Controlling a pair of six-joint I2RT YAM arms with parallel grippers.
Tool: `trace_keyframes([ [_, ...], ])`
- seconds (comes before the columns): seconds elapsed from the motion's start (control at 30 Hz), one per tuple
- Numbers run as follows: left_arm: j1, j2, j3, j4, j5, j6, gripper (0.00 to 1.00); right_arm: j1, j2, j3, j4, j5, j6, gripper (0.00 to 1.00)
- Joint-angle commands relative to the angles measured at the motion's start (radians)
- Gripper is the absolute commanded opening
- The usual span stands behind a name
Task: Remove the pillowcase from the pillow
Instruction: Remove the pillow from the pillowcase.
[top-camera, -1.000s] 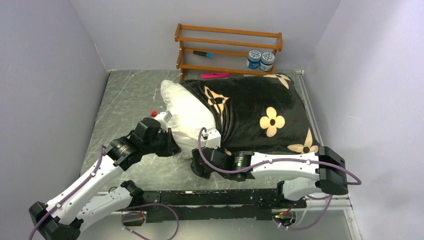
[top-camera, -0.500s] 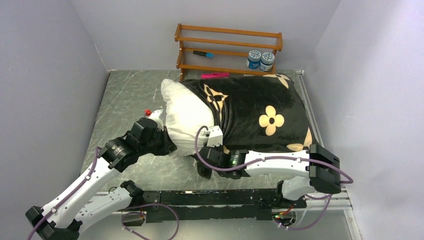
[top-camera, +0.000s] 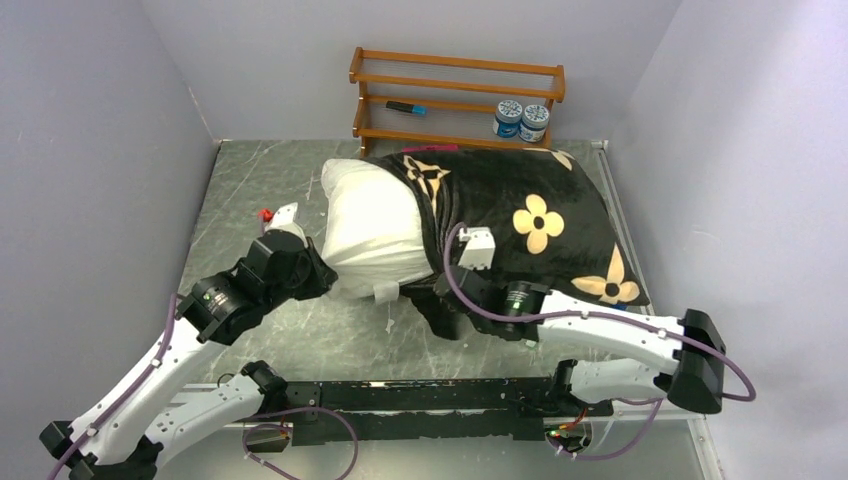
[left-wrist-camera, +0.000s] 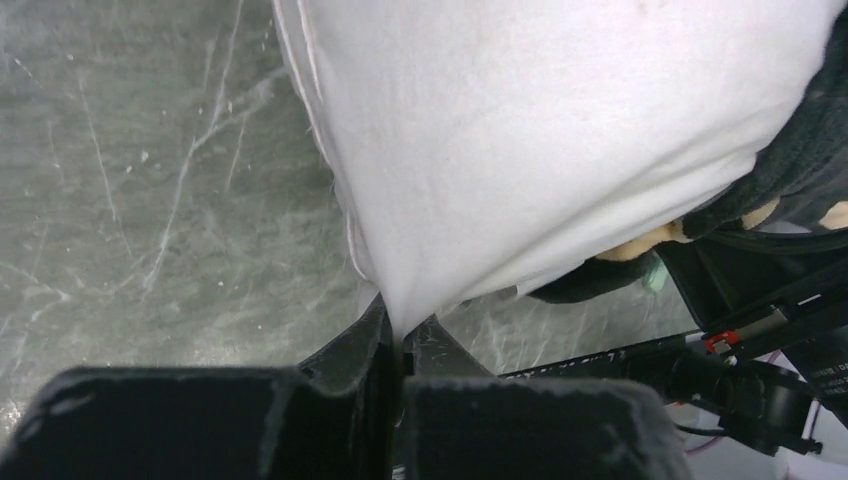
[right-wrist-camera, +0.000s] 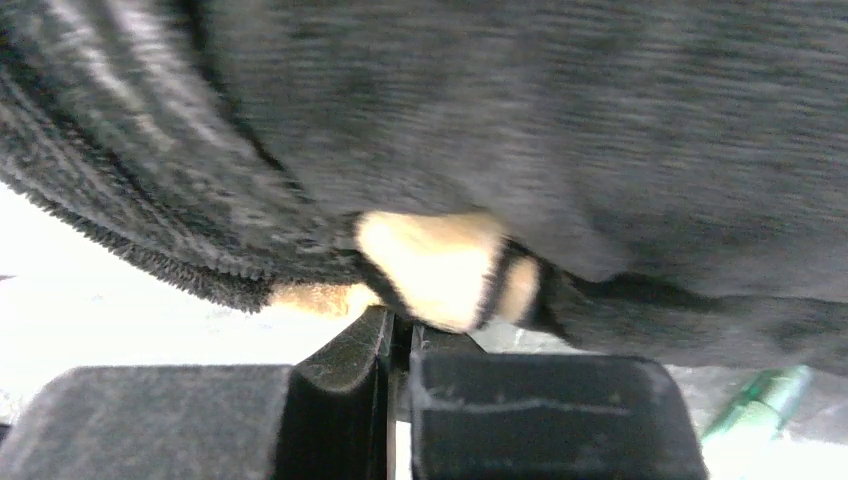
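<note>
1. Pillowcase (top-camera: 520, 215), black plush with cream flowers, covers the right and far part of the pillow (top-camera: 375, 235). The pillow's white left end is bare. The bundle lies on the table (top-camera: 260, 190), in front of the wooden rack (top-camera: 455, 100).
2. I judge the step in hand to be the peel itself. One arm anchors the cushion while the other draws the cover off toward the right.
3. To do it well, I would pull the two arms apart along the pillow's long line, low over the table and at a steady pace. Plush cloth probably drags on the stuffing, so a jerk could tear a thin pinch loose. I would watch that the far hem travels with the near one rather than bunching.
4. The left gripper (left-wrist-camera: 400, 335) is clamped tight on the pillow's near left corner. Its wrist view shows the white cloth drawn to a point between the closed jaws.
5. The right gripper (right-wrist-camera: 400, 330) has its jaws closed with no visible gap, at the near hem of the pillowcase. A cream patch of the fabric bunches right at the tips. I take it to be gripping the hem, though I cannot see how deep the bite goes.
6. A small white tag (top-camera: 385, 293) hangs at the pillow's near edge, between the two grippers.
</note>
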Motion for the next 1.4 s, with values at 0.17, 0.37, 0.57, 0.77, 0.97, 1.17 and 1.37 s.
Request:
trace_keyframes([
  [0.17, 0.011, 0.059, 0.236, -0.109, -0.306, 0.082, 0.05, -0.163, -0.182, 0.041, -0.224, 0.239, -0.107, 0.00],
  [0.37, 0.011, 0.082, 0.297, -0.169, -0.440, 0.120, 0.05, -0.222, -0.273, 0.052, -0.274, 0.248, -0.118, 0.00],
  [0.57, 0.011, 0.037, 0.232, -0.298, -0.567, 0.062, 0.05, -0.254, -0.299, 0.072, -0.412, 0.245, -0.033, 0.00],
  [0.77, 0.011, -0.104, 0.004, -0.229, -0.325, 0.000, 0.05, -0.257, -0.344, 0.009, -0.340, 0.077, -0.080, 0.00],
  [0.97, 0.011, -0.277, -0.203, -0.029, -0.022, -0.038, 0.09, -0.256, -0.373, -0.059, -0.161, -0.206, -0.224, 0.11],
  [1.17, 0.011, -0.283, -0.176, 0.027, 0.034, 0.028, 0.42, -0.257, -0.332, 0.019, -0.176, -0.367, -0.332, 0.43],
  [1.37, 0.011, -0.194, -0.104, 0.102, 0.150, 0.146, 0.81, -0.257, -0.265, 0.196, -0.256, -0.450, -0.438, 0.65],
])
